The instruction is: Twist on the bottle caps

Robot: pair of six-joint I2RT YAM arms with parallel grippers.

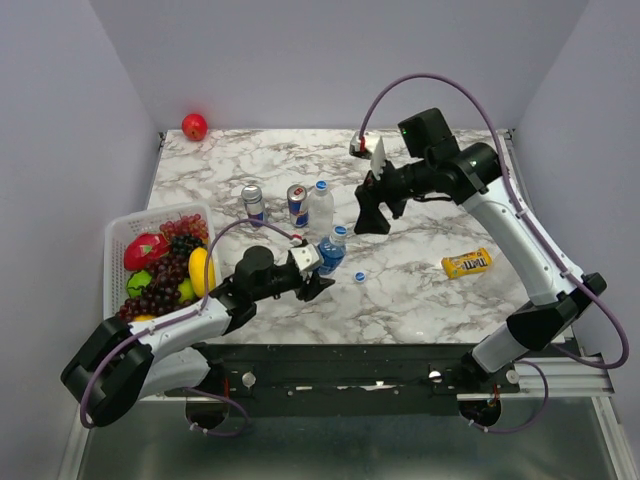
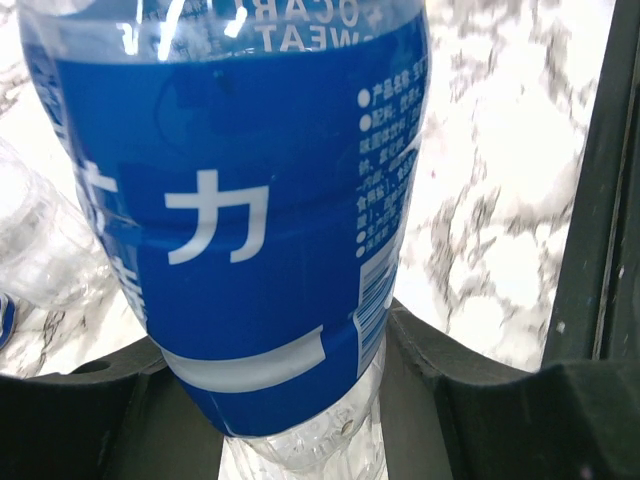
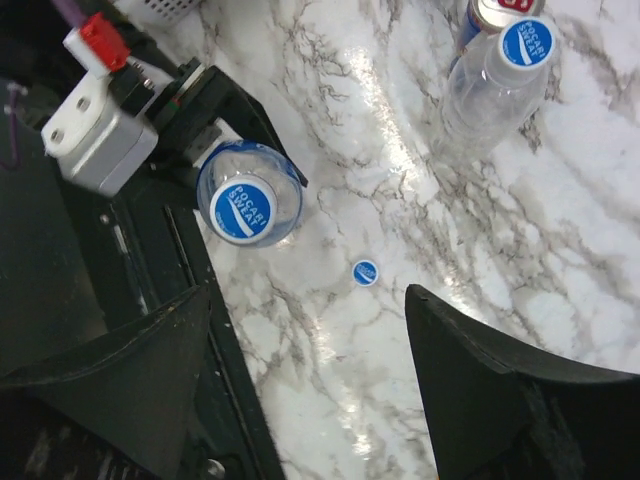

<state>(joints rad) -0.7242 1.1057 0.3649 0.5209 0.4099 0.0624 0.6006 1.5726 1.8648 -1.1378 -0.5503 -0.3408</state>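
My left pincer (image 1: 319, 272) is clenched on the bottle with the blue label band (image 1: 331, 254). In the left wrist view its dark fingers (image 2: 470, 400) press against the lower body of that bottle (image 2: 250, 210), just under the label, and the clear base shows between them. The bottle stands upright on the marble surface (image 1: 430, 300), near the middle of its front half. A blue cap (image 3: 243, 209) sits on its neck; I cannot tell how tightly it is turned.

My right pincer (image 1: 371, 216) is released. It hangs above the surface, pointing down, with its two fingers (image 3: 500, 380) spread wide and nothing between them. Through its wrist camera I look straight down on the held bottle (image 3: 287, 192) and the left arm's white connector block beside it.

One loose blue cap (image 1: 359, 276) lies flat on the surface just right of the held bottle, apart from both pincers; in the right wrist view this cap (image 3: 366, 272) sits between the spread fingers, but far below them.

Further back stands an unlabelled clear bottle (image 1: 320, 210), upright, with its own blue cap (image 3: 527, 42) on top. Just left of it are two blue-and-silver drink cans (image 1: 297, 205), the nearer one just beside the bottle. A yellow candy packet (image 1: 467, 263) lies flat to the right. A white basket (image 1: 116, 240) of fruit rests at the left edge, and a red ball-shaped fruit (image 1: 194, 126) sits at the far left corner.
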